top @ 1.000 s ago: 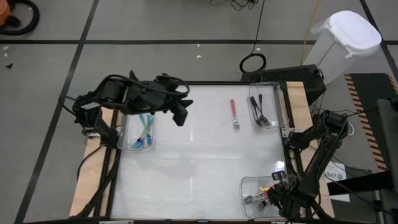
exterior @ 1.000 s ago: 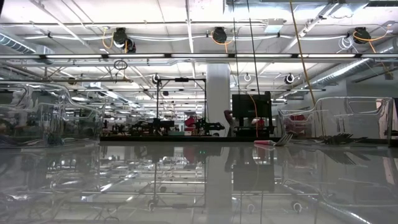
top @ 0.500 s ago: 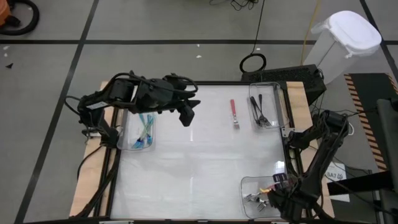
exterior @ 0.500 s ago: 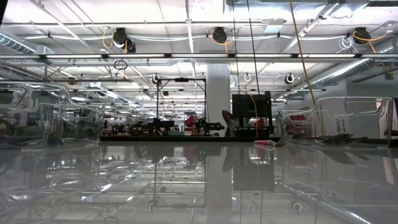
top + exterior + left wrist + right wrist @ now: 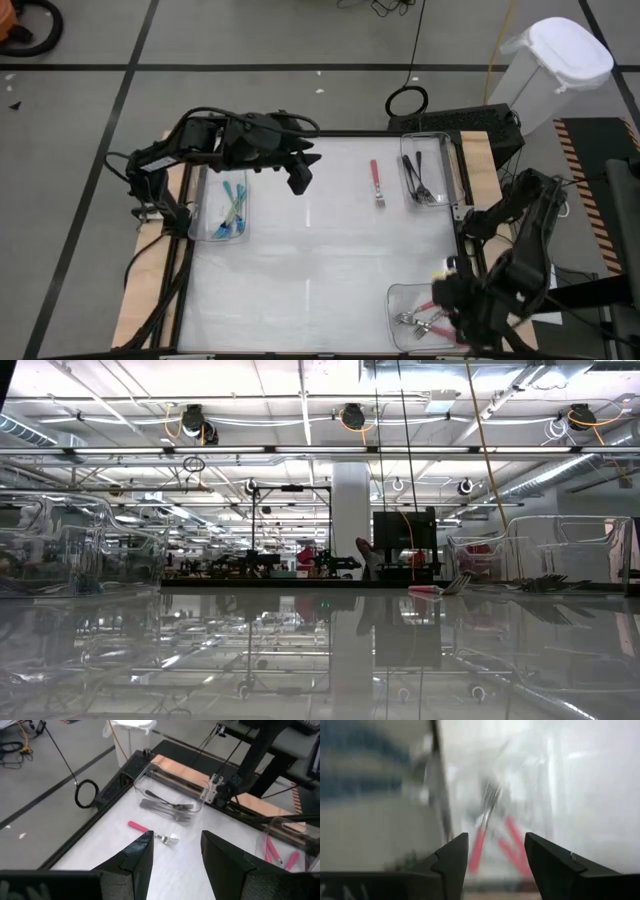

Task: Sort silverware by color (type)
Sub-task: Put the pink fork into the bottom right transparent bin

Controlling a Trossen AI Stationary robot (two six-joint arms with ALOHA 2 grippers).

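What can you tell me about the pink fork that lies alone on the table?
The pink fork is slim, with a pink-red plastic-looking handle and a short shiny metal head. It lies flat on the bare white table, outside every bin, handle toward the far edge and tines toward the near side. It sits just left of the clear bin of dark forks and touches nothing else. The left gripper hovers open to its left, apart from it.

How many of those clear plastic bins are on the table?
3: one with teal forks at the left edge, one with black forks at the far right, and one with pink forks at the near right.
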